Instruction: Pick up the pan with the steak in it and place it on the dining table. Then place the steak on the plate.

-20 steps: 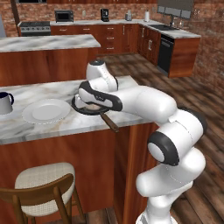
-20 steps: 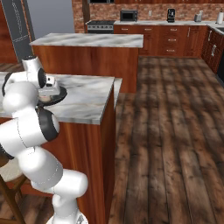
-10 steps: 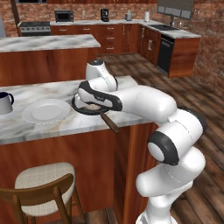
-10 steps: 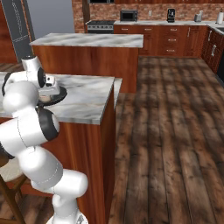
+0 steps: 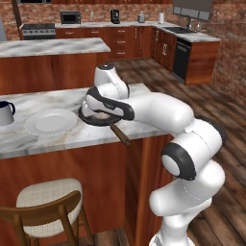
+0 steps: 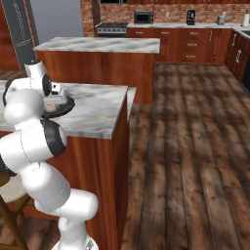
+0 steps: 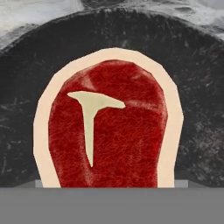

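While the white arm bends low over the long grey-white marble-topped dining table (image 5: pixel 57 137), its pincer (image 5: pixel 99 114) sits right above the small round black frying pan (image 5: pixel 91 119), w/ the hand hiding most of the pan in the left base view. The pan rests flat on the table near its right end, thin brown wooden handle (image 5: pixel 119 134) pointing out over the front edge. In the hand view the red raw steak (image 7: pixel 107 135) w/ pale fat rim & a T-shaped pale streak lies inside the pan, very close under the camera. Pincer fingertips are just visible at the bottom edge of the hand view; jaws look spread wide, nothing seen held. Just left of the pan sits the round plain white plate (image 5: pixel 50 122), apart from it; further left a white mug (image 5: pixel 6 113) w/ dark top. A round-cushioned wooden stool (image 5: pixel 45 207) stands below the table.
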